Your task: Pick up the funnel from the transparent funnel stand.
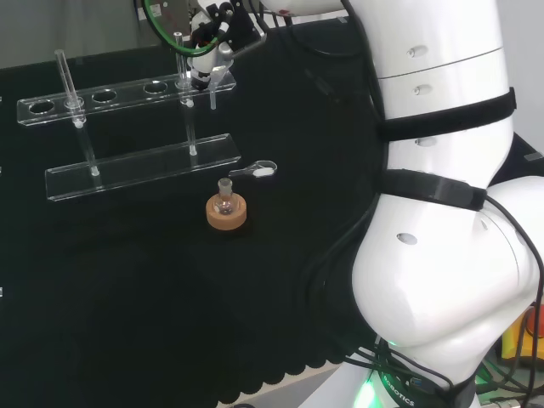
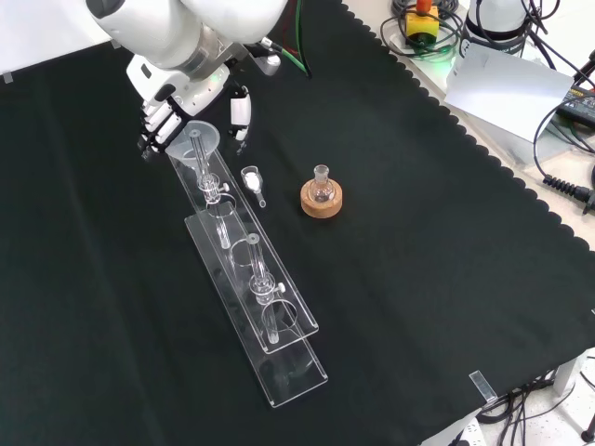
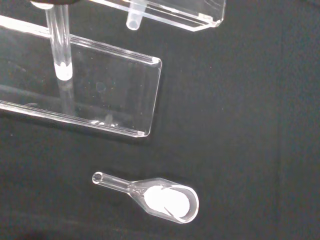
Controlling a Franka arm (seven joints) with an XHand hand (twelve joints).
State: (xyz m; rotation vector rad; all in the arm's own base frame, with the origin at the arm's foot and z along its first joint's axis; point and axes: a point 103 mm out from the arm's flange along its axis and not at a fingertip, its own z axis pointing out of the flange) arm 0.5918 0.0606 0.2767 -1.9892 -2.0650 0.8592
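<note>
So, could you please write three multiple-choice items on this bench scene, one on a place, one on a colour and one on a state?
1. Where does the small round glass flask stand?
A. in the cork ring stand
B. in the clear funnel stand
C. bare on the black cloth

2. What colour is the content of the clear glass scoop?
A. red
B. white
C. blue

3. Where is the clear funnel?
A. lying on the cloth
B. in the stand's end hole, by the black and white hand
C. on the flask

Key: 1 A, the ring circles its base; 2 B, the wrist view shows white; 3 B, its stem hangs through the top plate.
</note>
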